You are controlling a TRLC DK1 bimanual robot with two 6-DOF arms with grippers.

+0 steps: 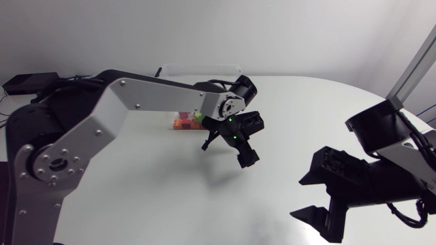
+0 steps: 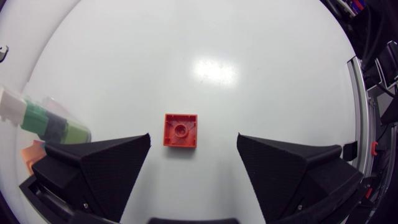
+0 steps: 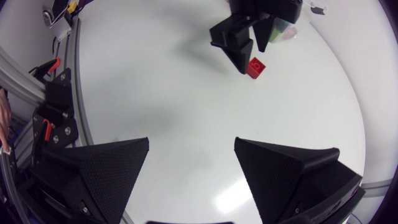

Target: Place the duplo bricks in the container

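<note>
Right, the left claw [image 2: 194,143] hangs wide open over a red brick [image 2: 181,130]. The brick lies flat on the table [image 2: 205,50] between the fingers, and neither finger touches it. From above, more bricks [image 1: 185,122] sit at the claw's ten o'clock, with the clear container [image 1: 197,69] at eleven. The right claw [image 3: 192,142] gapes too and holds nothing, off between four and five o'clock.
</note>
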